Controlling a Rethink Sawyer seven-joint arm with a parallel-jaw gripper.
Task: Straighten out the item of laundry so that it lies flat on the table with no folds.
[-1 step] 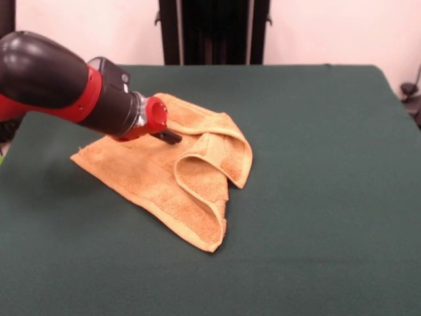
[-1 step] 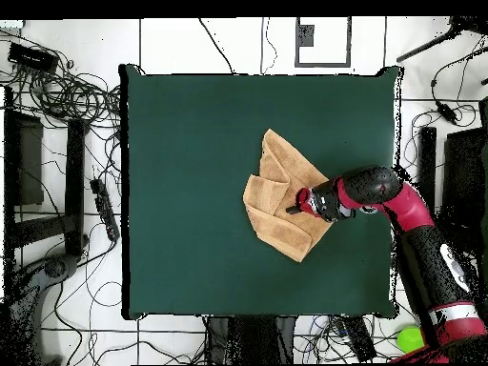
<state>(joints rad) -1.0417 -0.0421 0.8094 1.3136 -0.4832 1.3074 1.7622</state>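
Red-and-black arm (image 1: 59,89) reaches in from table's left side, low over cloth. Gripper (image 1: 170,137): black tips at towel surface, mid-cloth; can't tell how wide fingers stand or whether they pinch pile. Orange-tan terry hand towel (image 1: 141,178) lies near middle of green felt table (image 1: 316,217), right portion doubled into looped fold (image 1: 220,161). Looks soft, light, limp; felt likely drags it. Best grab probably folded edge, peel outward.

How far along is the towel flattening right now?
Nothing looks finished: the orange-tan terry hand towel lies on the dark green felt table with its right side doubled over in raised loops. The claw sits low at the towel's middle. The folds are not yet spread flat.
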